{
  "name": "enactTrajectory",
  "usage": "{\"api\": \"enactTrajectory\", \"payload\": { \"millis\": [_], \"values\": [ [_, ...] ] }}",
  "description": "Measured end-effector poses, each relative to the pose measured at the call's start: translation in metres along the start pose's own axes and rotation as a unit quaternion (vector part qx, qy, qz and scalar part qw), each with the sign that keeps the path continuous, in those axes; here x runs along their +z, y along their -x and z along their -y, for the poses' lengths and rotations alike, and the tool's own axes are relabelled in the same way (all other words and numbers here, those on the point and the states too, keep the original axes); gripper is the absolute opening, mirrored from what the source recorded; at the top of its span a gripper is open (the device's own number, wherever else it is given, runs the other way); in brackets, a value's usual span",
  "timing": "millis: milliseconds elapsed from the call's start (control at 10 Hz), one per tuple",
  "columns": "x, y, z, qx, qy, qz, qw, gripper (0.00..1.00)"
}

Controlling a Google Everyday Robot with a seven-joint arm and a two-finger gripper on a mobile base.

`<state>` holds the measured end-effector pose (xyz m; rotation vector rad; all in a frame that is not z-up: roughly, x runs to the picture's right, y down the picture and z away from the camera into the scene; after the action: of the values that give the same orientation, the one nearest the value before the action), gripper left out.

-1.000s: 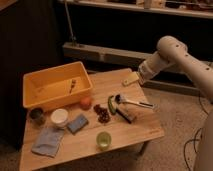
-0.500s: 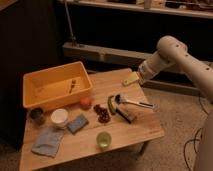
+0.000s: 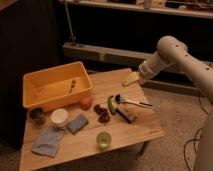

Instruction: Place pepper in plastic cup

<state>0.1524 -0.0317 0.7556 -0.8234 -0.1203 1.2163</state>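
The pepper (image 3: 111, 105), slim and dark green, lies on the wooden table (image 3: 145, 130) near its middle, just right of the dark red grape cluster (image 3: 102, 114). The light-green plastic cup (image 3: 104, 140) stands upright near the table's front edge, below the pepper. My gripper (image 3: 131, 79), with pale yellowish fingers on the white arm (image 3: 172, 52), hovers over the table's far right edge, above and to the right of the pepper. It holds nothing that I can see.
A yellow bin (image 3: 30, 95) fills the back left. An orange fruit (image 3: 86, 103), a white tub (image 3: 60, 118), a dark cup (image 3: 36, 115), a blue sponge (image 3: 77, 123) and a blue cloth (image 3: 47, 141) lie left of the cup. A metal-handled utensil (image 3: 134, 103) lies right of the pepper.
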Motion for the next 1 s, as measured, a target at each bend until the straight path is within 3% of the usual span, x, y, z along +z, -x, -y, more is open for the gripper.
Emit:
{"api": "enactTrajectory", "payload": {
  "millis": [800, 1000],
  "values": [
    [0.0005, -0.0003, 0.0000, 0.000, -0.001, 0.000, 1.0000, 0.80],
    [-0.0002, 0.0005, -0.0023, -0.008, -0.018, 0.000, 0.9998, 0.80]
  ]
}}
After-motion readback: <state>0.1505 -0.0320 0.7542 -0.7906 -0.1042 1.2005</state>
